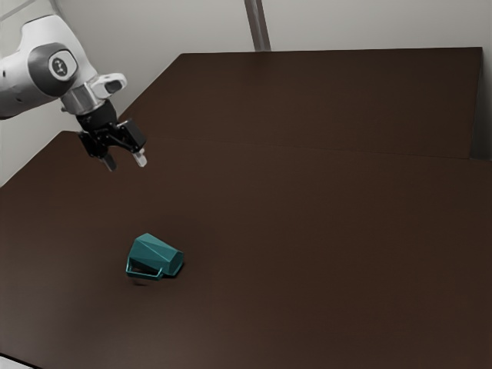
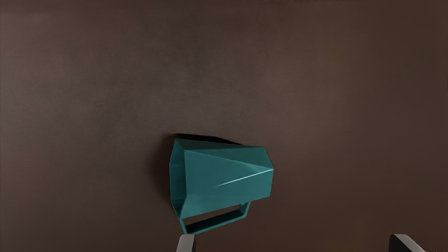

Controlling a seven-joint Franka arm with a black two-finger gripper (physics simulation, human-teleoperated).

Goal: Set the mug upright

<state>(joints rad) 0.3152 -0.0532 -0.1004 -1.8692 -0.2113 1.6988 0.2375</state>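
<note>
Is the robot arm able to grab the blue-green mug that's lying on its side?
Probably yes. The arm's fingers are open, and I see nothing between them and the mug on the table. The arm would need to reach down to it first, though.

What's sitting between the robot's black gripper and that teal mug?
Nothing but a bare stretch of brown tabletop shows between the open gripper and the mug lying on its side, as the exterior view shows.
</note>
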